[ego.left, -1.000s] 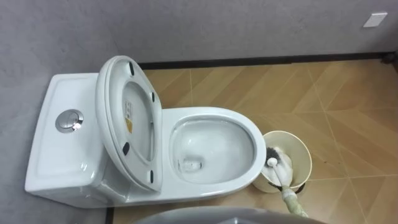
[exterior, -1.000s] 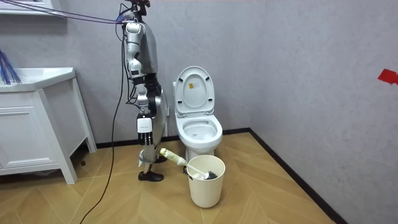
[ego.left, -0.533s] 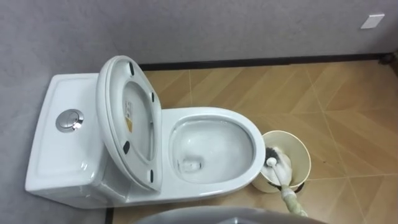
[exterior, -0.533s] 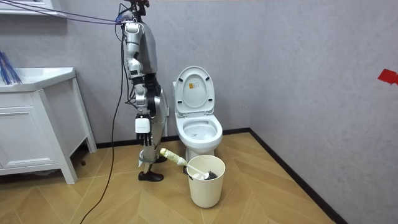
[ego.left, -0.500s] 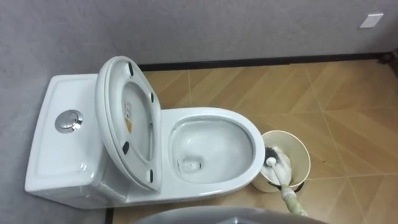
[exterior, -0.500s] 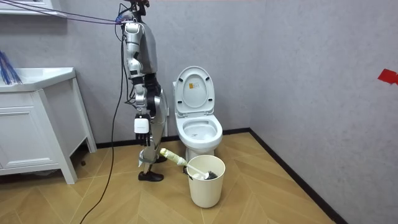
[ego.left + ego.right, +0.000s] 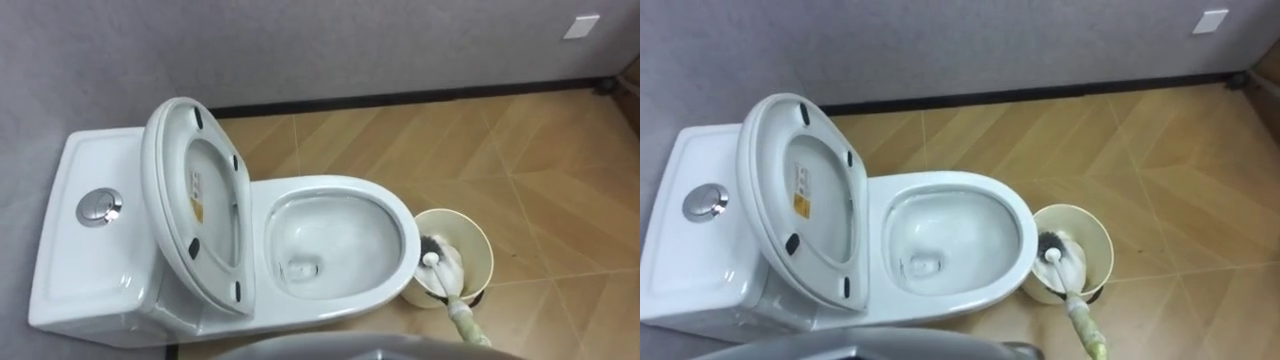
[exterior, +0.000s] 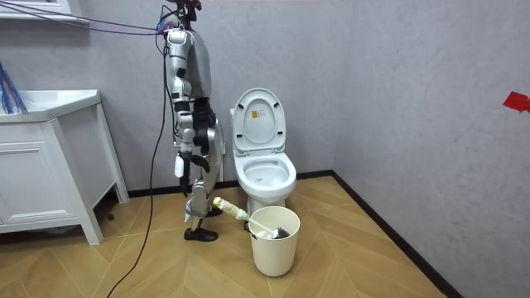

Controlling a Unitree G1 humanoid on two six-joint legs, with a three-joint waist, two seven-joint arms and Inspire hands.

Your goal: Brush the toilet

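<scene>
Change: the head camera has swung, so the whole eye view has slid leftward; toilet, brush and bin keep their places. In the room view the right arm has drawn back a little toward the room view's left.
Toilet brush (image 7: 438, 272): stands head down in the bin, with the pale head and dark bristles inside. Its handle leans out over the near rim toward the robot. No hand touches it.
Bin (image 7: 474, 234): pale and round, on the floor just right of the front of the bowl.
Toilet bowl (image 7: 401, 217): white and open, with water at the bottom.
Seat and lid (image 7: 192, 215): raised together, leaning back against the tank.
Tank (image 7: 65, 250): at the left, with a round chrome flush button (image 7: 98, 207) on top.
Right hand (image 8: 180, 164): hangs at the robot's side beside the thigh, well apart from the brush. How far open it is cannot be told.
Robot: stands upright at the side of the toilet, on the room view's left of it.
Surroundings: wooden floor (image 7: 520, 140); a dark skirting (image 7: 400, 98) runs along the foot of the grey wall; a white cabinet (image 8: 41, 186) stands at the room view's left.
</scene>
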